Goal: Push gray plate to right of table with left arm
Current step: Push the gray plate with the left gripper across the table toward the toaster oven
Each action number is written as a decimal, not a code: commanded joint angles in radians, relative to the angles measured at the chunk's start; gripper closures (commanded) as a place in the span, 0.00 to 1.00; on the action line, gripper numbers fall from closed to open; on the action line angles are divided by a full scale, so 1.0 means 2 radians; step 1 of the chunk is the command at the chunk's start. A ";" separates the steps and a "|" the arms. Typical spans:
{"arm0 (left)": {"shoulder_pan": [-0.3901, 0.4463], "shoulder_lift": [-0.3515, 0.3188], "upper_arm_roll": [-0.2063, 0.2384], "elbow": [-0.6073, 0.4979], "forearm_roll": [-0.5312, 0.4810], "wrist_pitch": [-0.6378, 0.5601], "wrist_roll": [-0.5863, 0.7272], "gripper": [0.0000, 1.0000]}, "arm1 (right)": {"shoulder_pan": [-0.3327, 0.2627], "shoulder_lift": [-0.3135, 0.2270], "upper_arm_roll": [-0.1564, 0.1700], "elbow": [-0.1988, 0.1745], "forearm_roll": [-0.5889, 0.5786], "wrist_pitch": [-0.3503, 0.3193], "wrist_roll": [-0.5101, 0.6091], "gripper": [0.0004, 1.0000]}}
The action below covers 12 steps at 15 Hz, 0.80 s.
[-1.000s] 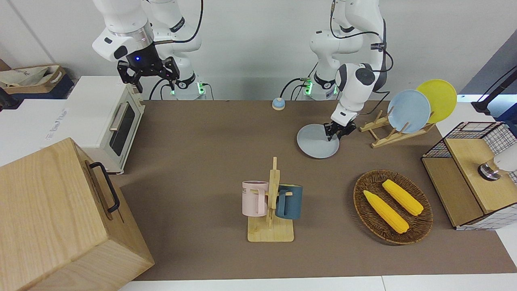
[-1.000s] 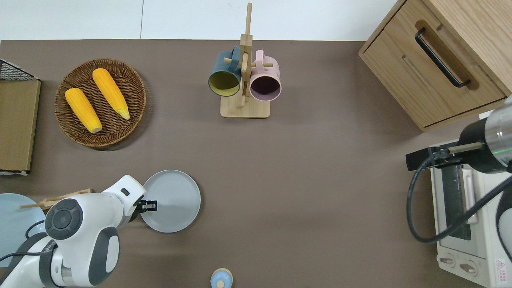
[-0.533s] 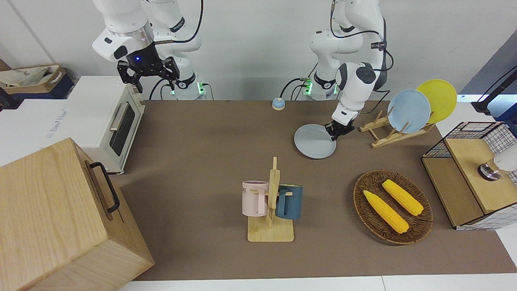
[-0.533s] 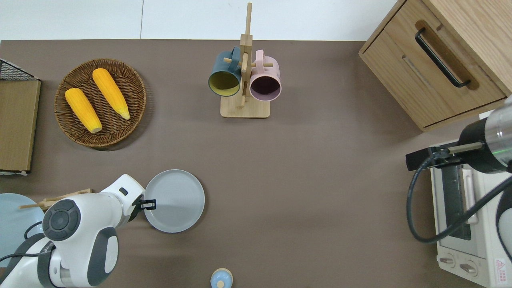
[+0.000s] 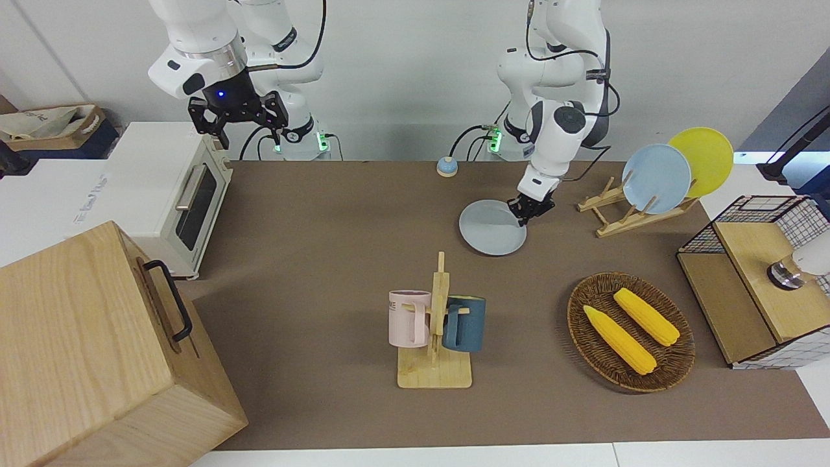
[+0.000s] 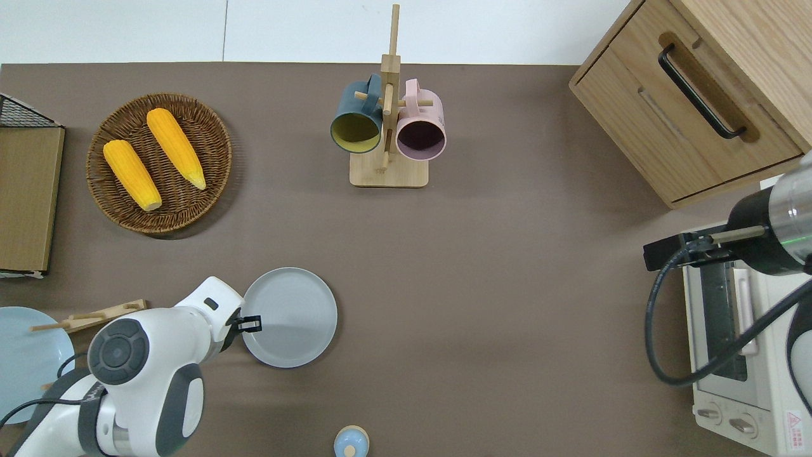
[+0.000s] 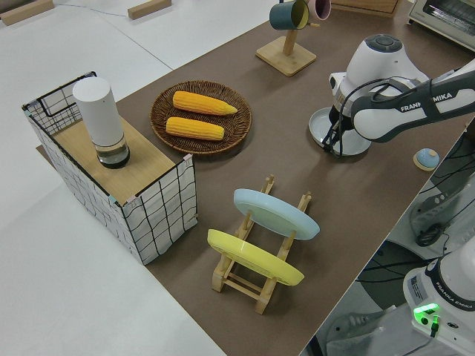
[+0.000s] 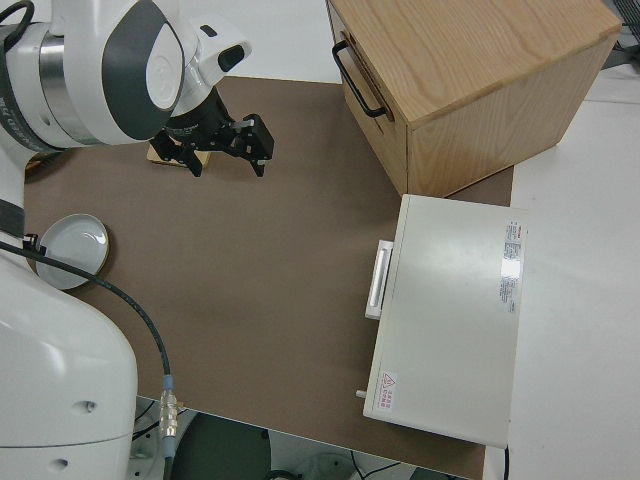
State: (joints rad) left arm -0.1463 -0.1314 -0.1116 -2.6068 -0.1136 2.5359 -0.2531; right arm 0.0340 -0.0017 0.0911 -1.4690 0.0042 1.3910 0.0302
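Note:
The gray plate [image 5: 489, 228] lies flat on the brown table [image 5: 324, 214], near the robots' edge and toward the left arm's end; it also shows in the overhead view [image 6: 295, 317]. My left gripper [image 5: 526, 217] is down at table height with its fingers shut. It touches the plate's rim on the side toward the left arm's end, as the overhead view [image 6: 252, 324] shows. My right gripper [image 5: 249, 133] is open and empty; that arm is parked.
A mug rack with pink and blue mugs [image 5: 436, 324] stands mid-table, farther from the robots than the plate. A basket of corn [image 5: 630, 331], a plate rack with sky-blue and yellow plates [image 5: 655, 185], a toaster oven [image 5: 172, 194], a wooden cabinet [image 5: 97, 350] and a small bell [image 5: 446, 167] are around.
The left gripper has slid toward the right arm's end of the table, and the gray plate has moved the same way with it. The right arm has not moved.

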 commanded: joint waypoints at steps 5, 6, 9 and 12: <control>-0.124 0.082 -0.003 0.062 -0.002 0.020 -0.139 1.00 | -0.006 -0.004 0.003 0.000 0.004 -0.006 -0.001 0.02; -0.135 0.089 -0.004 0.070 -0.002 0.020 -0.150 1.00 | -0.006 -0.004 0.003 0.000 0.004 -0.006 -0.001 0.02; -0.166 0.109 -0.009 0.096 -0.009 0.023 -0.186 1.00 | -0.006 -0.004 0.003 0.000 0.004 -0.006 -0.001 0.02; -0.197 0.138 -0.017 0.132 -0.008 0.024 -0.241 1.00 | -0.006 -0.004 0.003 0.000 0.004 -0.006 -0.001 0.02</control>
State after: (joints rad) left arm -0.4702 0.0327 -0.1338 -2.4258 -0.1170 2.5582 -0.6322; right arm 0.0340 -0.0017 0.0911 -1.4690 0.0043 1.3910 0.0302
